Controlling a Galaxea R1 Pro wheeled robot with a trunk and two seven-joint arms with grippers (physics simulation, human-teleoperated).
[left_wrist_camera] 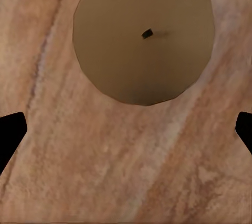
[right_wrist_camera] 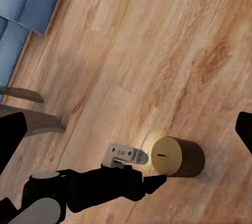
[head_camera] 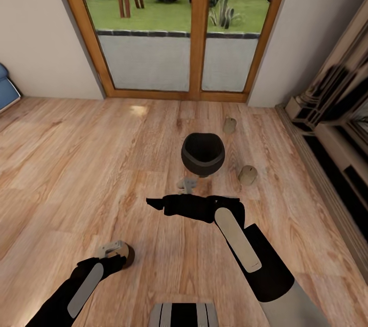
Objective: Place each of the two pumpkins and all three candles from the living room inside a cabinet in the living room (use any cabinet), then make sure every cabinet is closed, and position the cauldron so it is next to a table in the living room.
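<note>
Nothing stowed yet: we had the left gripper [head_camera: 121,254] open over one candle [left_wrist_camera: 143,38]; right gripper [head_camera: 153,203] state unclear; cauldron [head_camera: 203,153] and two candles [head_camera: 247,174] beyond it.

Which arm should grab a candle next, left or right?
Left, probably. The left end effector hovers directly over a candle on the wooden floor, fingers spread wide. The right end effector points sideways near the cauldron, away from the other two candles.
</note>
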